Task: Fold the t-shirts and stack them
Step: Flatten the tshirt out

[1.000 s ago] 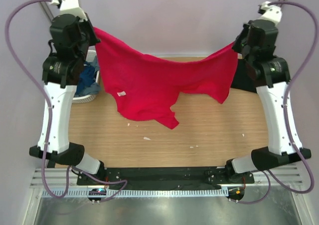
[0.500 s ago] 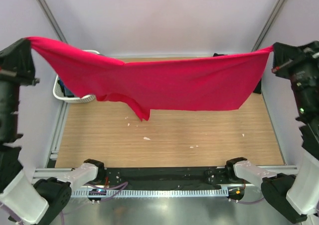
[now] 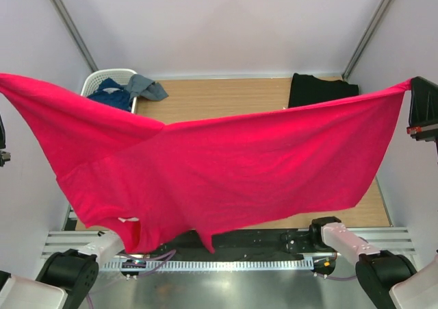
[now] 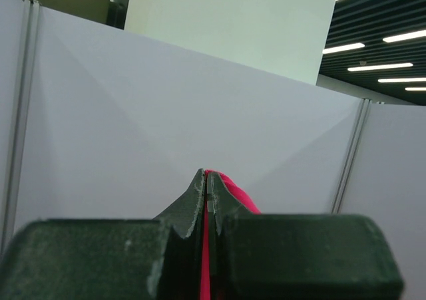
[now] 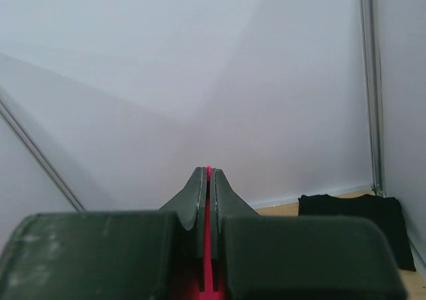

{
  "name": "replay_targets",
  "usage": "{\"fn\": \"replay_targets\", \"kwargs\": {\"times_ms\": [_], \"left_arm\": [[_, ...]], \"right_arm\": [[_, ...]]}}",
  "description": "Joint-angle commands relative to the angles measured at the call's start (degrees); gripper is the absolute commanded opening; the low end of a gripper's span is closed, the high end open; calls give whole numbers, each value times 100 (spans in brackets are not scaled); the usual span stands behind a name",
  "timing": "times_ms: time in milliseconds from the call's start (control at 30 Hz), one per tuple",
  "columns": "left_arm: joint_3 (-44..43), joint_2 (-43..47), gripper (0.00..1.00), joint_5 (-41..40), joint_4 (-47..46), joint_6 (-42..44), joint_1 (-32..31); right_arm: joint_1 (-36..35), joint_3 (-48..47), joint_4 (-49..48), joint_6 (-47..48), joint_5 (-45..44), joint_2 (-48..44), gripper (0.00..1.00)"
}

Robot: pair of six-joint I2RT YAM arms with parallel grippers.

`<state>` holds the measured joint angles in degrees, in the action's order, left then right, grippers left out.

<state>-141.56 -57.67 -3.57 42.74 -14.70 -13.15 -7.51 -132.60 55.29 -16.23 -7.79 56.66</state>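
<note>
The soft, crimson red shirt (image 3: 226, 165) sags over the counter's (image 3: 226, 100) near edge; left gripper (image 4: 206, 177) and right gripper (image 5: 208, 173) pinch its ends

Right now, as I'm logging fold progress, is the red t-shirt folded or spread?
Spread: the red t-shirt hangs stretched between the left gripper and right gripper, each shut on it.

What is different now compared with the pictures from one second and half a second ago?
Both arms swung outward and up, pulling the crimson red cloth t-shirt from a sagging drape into a wide, raised spread. The left gripper and right gripper stayed shut on its edges. The black folded t-shirt and white lattice basket did not move.
</note>
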Motion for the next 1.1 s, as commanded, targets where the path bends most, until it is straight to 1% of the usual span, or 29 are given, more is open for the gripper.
{"fn": "replay_targets", "kwargs": {"times_ms": [0, 67, 100, 167, 200, 233, 267, 300, 333, 367, 400, 433, 467, 500, 600, 667, 700, 733, 767, 800, 833, 867, 900, 933, 967, 1067], "left_arm": [[-205, -664, 0, 6, -301, -121, 32], [-188, -929, 0, -90, -284, -60, 32], [-145, -1183, 0, -143, -232, -51, 40], [162, -1430, 0, -179, -187, -68, 40], [294, -1631, 0, -187, -187, -68, 40], [678, -1720, 0, -188, -205, -68, 40], [900, -1791, 0, -161, -248, -86, 32], [1198, -1870, 0, -118, -414, -94, 40], [1775, -1975, 0, -22, -529, -103, 32], [2137, -2037, 0, 23, -678, -121, 40], [2454, -2090, 0, 76, -1019, -130, 40], [2727, -2247, 0, 111, -1196, -138, 40], [3208, -2353, 0, 129, -1355, -147, 40], [3352, -2485, 0, 138, -1574, -173, 32], [3722, -3152, 0, 111, -1969, -209, 40], [3784, -3513, 0, 85, -2155, -191, 32], [3724, -3941, 0, 7, -2295, -174, 40], [3671, -4145, 0, -29, -2357, -148, 40], [3566, -4391, 0, -55, -2410, -139, 40], [3452, -4828, 0, -82, -2463, -147, 40], [3155, -5085, 0, -65, -2481, -147, 40], [3004, -5296, 0, -47, -2499, -156, 32], [2828, -5742, 0, -38, -2499, -165, 31], [2461, -5938, 0, -38, -2499, -174, 40], [2318, -6114, 0, -56, -2499, -174, 40], [1704, -6782, 0, -38, -2525, -78, 40]], "right_arm": [[39, -117, 26, 172, -396, 406, 1], [48, -48, 61, 251, -635, 642, 1], [39, 136, 79, 278, -714, 714, 1], [39, 470, 70, 261, -960, 872, 1], [39, 906, 44, 261, -1057, 968, 1], [39, 1207, -113, 252, -1310, 969, 1], [39, 1923, -263, 260, -1426, 943, 1], [39, 2322, -464, 278, -1575, 830, 1], [39, 2744, -901, 287, -1715, 777, 1], [39, 3165, -1114, 270, -2013, 715, 1], [39, 3935, -1317, 182, -2111, 671, 1], [48, 4274, -1649, 129, -2217, 705, 1], [48, 4564, -1783, 77, -2409, 758, 1], [82, 5046, -1898, -46, -2498, 828, 1], [258, 5724, -2329, -196, -2543, 1302, 1], [548, 5937, -2750, -328, -2482, 1740, 1], [644, 6069, -2934, -328, -2395, 1917, 1], [671, 6070, -3240, -276, -2368, 2110, 1], [863, 6018, -3409, -223, -2341, 2547, 1], [917, 5930, -3576, -171, -2297, 2778, 1], [961, 5816, -3769, -135, -2132, 3067, 1], [1040, 5563, -3867, -31, -2034, 3540, 1], [1058, 5421, -3946, -3, -1981, 3823, 1], [1085, 5289, -4060, 23, -1841, 4069, 1], [1120, 5044, -4122, 93, -1753, 4524, 1], [1181, 4726, -4438, 102, -1464, 5116, 1]]}}
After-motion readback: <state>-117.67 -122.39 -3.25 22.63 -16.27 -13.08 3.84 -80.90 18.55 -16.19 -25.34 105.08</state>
